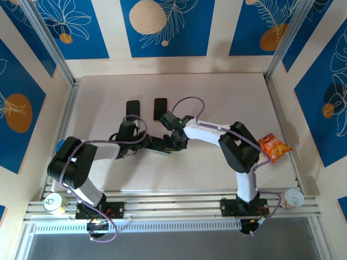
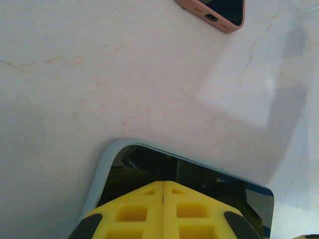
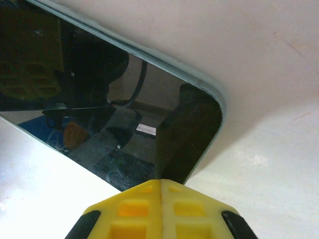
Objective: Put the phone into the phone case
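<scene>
Left gripper [image 2: 163, 183] and right gripper [image 3: 160, 181] — blocky yellow fingers pressed together — each hang over a rounded corner of the phone [image 3: 75, 99]. Glossy black with a pale-blue rim, it lies near the middle of the table [image 1: 227, 103], apart from the pink case [image 2: 219, 12].

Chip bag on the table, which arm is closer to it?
Right. The right arm's elbow sits just left of the chip bag, close beside it. The left arm lies across the table, far to the bag's left.
</scene>
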Tool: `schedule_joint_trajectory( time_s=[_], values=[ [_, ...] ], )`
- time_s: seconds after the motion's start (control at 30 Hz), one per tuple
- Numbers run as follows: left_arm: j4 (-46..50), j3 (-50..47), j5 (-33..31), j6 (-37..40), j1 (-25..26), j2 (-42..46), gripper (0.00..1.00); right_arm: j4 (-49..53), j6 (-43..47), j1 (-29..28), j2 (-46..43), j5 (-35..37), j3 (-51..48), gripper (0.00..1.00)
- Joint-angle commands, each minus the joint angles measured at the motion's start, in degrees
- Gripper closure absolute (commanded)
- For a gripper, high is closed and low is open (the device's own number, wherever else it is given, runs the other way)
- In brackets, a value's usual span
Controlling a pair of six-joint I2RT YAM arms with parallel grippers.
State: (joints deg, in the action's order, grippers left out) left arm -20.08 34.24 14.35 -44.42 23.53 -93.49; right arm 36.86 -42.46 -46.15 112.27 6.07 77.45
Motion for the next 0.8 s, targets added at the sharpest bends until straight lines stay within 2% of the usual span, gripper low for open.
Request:
schedule_joint_trajectory(
  time_s=[0.0,0.33,0.77],
  values=[
    [10.32,-2.02,-1.63,1.53,-0.15,-3.05,1.0,1.47,0.16,-3.12,8.47,0.88,-2.61,1.0],
    [9.18,-3.82,-1.08,1.42,-0.1,-4.69,1.0,-0.75,-1.97,-6.93,16.03,-2.02,-6.79,1.0],
    [8.2,-4.8,-1.25,0.82,-0.1,-5.12,1.0,-4.74,-3.58,-7.77,21.09,-6.08,-9.36,1.0]
  ],
)
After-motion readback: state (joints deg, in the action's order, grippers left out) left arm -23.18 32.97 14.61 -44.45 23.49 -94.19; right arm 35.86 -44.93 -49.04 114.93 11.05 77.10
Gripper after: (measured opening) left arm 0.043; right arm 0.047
